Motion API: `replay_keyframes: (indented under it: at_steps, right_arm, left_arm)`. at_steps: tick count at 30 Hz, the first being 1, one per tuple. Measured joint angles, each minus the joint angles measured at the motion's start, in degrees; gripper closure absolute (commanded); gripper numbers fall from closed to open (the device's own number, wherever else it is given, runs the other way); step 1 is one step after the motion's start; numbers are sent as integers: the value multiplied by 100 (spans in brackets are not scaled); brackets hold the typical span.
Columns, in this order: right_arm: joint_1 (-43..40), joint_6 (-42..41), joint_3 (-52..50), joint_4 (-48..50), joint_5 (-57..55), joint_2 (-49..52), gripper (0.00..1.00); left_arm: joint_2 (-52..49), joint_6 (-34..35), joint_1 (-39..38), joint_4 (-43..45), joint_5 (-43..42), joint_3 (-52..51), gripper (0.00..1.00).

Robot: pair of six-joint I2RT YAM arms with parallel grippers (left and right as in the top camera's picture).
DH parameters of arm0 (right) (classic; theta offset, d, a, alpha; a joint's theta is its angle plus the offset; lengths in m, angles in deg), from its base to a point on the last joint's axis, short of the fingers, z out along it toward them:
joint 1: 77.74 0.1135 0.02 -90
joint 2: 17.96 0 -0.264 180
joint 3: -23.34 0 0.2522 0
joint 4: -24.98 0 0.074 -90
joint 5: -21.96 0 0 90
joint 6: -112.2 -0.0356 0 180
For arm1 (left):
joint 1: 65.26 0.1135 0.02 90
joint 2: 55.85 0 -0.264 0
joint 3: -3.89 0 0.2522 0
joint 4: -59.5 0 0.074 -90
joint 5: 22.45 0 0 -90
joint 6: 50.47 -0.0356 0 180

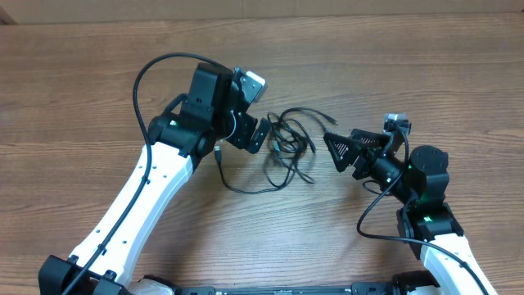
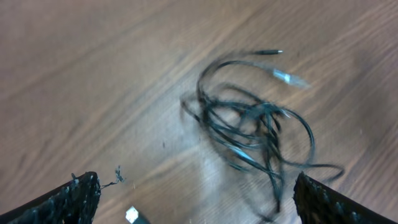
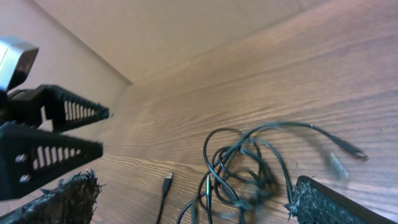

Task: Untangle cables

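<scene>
- Nearest you in the left wrist view are the left gripper's [image 2: 199, 208] textured fingertips [image 2: 74, 202], one in each bottom corner. The jaws stand wide apart with nothing between them.
- Just past those fingertips, on the near side of the cables [image 2: 255, 124], a small plug [image 2: 134, 216] lies alone on the wood. Its cord runs out of frame.
- The cables themselves are thin black cords looped over one another in one loose bunch, flat on the table [image 2: 93, 74]. This view is blurred, so you cannot count them or trace which crosses which.
- On the far side of the cables two ends poke free: a silver-tipped plug [image 2: 289, 78] and a thin jack [image 2: 270, 53].
- In its own wrist view the right gripper [image 3: 196, 202] is also spread wide and empty. The cables lie just ahead of its fingertips.
- From overhead, the two grippers flank the cables. The left one is close beside them and the right one is near on the opposite side. Neither visibly touches a cord.
- Your progress looks slight. A few ends and one long strand trail clear of the cables, but the core reads as one knot.
- What is left, by this judgement, is nearly the whole job. You have to grip a free end, draw that cord out, and repeat until each lies apart.
</scene>
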Motion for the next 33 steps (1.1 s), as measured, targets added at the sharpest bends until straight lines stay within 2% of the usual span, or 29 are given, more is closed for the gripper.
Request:
replay_keyframes:
  at_steps: [6,12,18,28,33]
  right_arm:
    - [-2,0,0,-205,-192,0,0]
    - [0,0,0,-446,-271,0,0]
    - [0,0,0,-841,-297,0,0]
    - [0,-22,0,-1600,-313,0,0]
    - [0,-28,0,-1764,-306,0,0]
  left_arm:
    - [0,11,-11,-605,-2,0,0]
    - [-31,13,-11,-623,-2,0,0]
    - [-485,188,-11,-133,-2,0,0]
    - [-1967,715,-85,1305,-267,-2,0]
    - [-2306,979,-85,1558,-339,-2,0]
